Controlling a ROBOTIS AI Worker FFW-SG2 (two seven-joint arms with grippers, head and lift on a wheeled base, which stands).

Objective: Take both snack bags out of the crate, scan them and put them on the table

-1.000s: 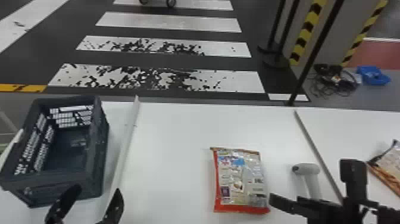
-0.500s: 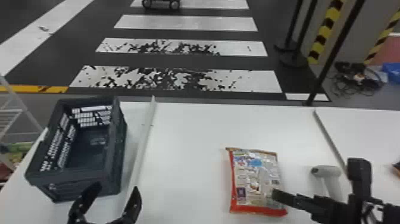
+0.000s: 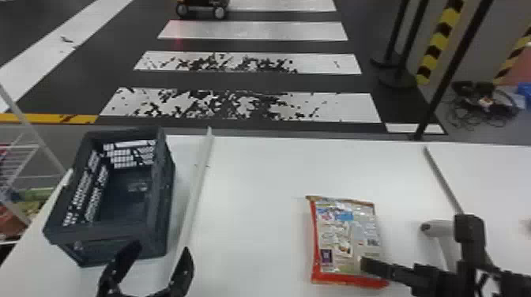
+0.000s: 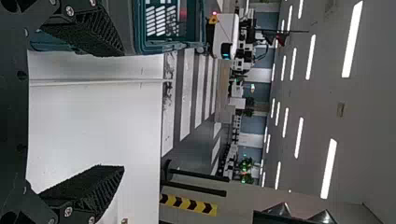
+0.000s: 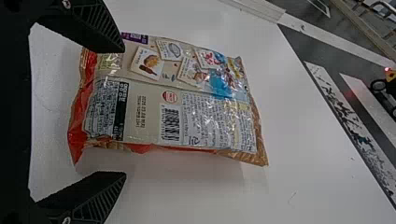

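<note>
The left gripper point(image 3: 152, 262) is open near the front of the dark crate point(image 3: 161, 197), whose bare floor is visible. In the left wrist view, the left gripper point(image 4: 123, 110) has nothing between its fingers; the crate point(image 4: 137, 28) is beyond one of them. A red-edged snack bag point(image 3: 347, 241) lies flat on the table, its barcode side up. Over its right edge stands the open right gripper point(image 3: 415, 243). In the right wrist view, the right gripper point(image 5: 124, 111) frames the end of the bag point(image 5: 154, 102), one finger overlapping it. A light grey scanner point(image 3: 440, 229) stands behind this gripper.
A pale strip point(image 3: 197, 177) runs along the white table point(image 3: 253, 221) beside the crate, and a grey strip point(image 3: 442, 179) runs near the scanner. A black post point(image 3: 446, 79) rises past the table's far edge. A small wheeled vehicle point(image 3: 202, 8) is on the floor.
The head view has turned left, shifting table items rightward. The right gripper has moved left over the bag's edge. Left fingertips are as far apart as before. The wheeled vehicle has moved left and nearer.
</note>
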